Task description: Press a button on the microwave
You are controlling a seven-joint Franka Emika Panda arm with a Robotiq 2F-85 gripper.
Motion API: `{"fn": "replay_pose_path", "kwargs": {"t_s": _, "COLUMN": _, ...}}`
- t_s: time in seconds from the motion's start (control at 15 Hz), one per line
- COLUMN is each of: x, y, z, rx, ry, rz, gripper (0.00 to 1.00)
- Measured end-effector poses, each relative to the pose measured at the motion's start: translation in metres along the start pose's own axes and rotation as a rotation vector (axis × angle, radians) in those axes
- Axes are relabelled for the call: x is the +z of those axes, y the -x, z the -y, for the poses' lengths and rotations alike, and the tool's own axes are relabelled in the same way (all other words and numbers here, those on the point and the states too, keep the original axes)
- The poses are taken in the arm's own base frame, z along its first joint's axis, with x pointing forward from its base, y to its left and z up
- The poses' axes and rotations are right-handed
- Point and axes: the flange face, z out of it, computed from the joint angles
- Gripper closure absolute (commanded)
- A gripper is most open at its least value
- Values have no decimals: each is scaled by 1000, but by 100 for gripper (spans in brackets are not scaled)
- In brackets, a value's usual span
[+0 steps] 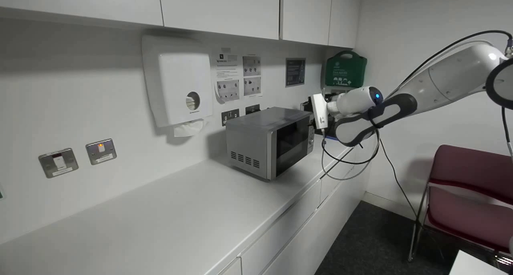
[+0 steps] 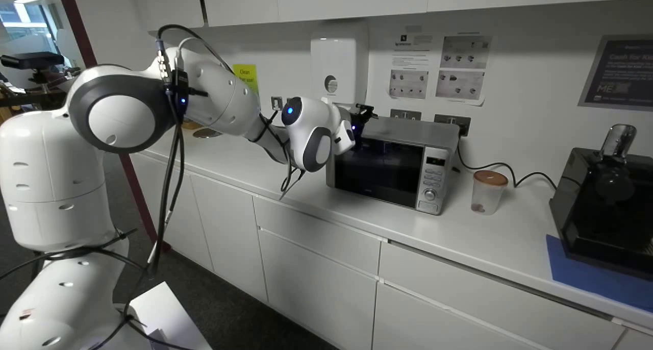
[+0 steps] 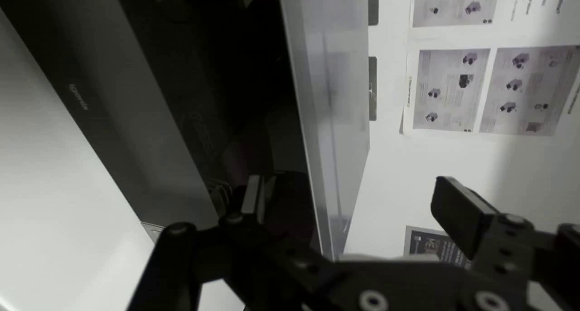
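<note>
The microwave is a silver-grey box with a dark glass front, seen in both exterior views (image 1: 248, 146) (image 2: 377, 174). Its control panel (image 2: 432, 181) has a display, several small buttons and a round knob, on the side away from my arm. My gripper (image 2: 365, 115) is out in front of the microwave, around the height of its top. I cannot tell if it touches. In the wrist view, my gripper (image 3: 355, 200) is open and empty, one finger over the dark window and the other over the wall. The microwave's top (image 3: 344, 98) shows between them. The buttons are out of view there.
The microwave stands on a white counter (image 1: 160, 219). A clear cup with a brown lid (image 2: 488, 192), a black machine (image 2: 607, 202) and a blue mat (image 2: 597, 273) are beyond the panel side. A white dispenser (image 1: 182, 86) hangs behind. Cupboards (image 1: 220, 10) overhang the counter.
</note>
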Motion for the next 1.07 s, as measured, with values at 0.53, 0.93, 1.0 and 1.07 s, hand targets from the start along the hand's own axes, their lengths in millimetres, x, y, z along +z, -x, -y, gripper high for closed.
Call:
{"fn": "replay_pose_path", "kwargs": {"t_s": 0.53, "x": -1, "y": -77, "z": -14, "rx": -133, "ry": -25, "rz": 97, "gripper": 0}}
{"fn": "replay_pose_path", "kwargs": {"t_s": 0.93, "x": -22, "y": -120, "z": -26, "rx": -142, "ry": -49, "rz": 130, "gripper": 0}}
{"fn": "replay_pose_path", "kwargs": {"t_s": 1.0, "x": -21, "y": -118, "z": -26, "rx": -143, "ry": -48, "rz": 133, "gripper": 0}}
{"fn": "replay_pose_path", "kwargs": {"t_s": 1.07, "x": -20, "y": -115, "z": -26, "rx": -144, "ry": -48, "rz": 138, "gripper": 0}}
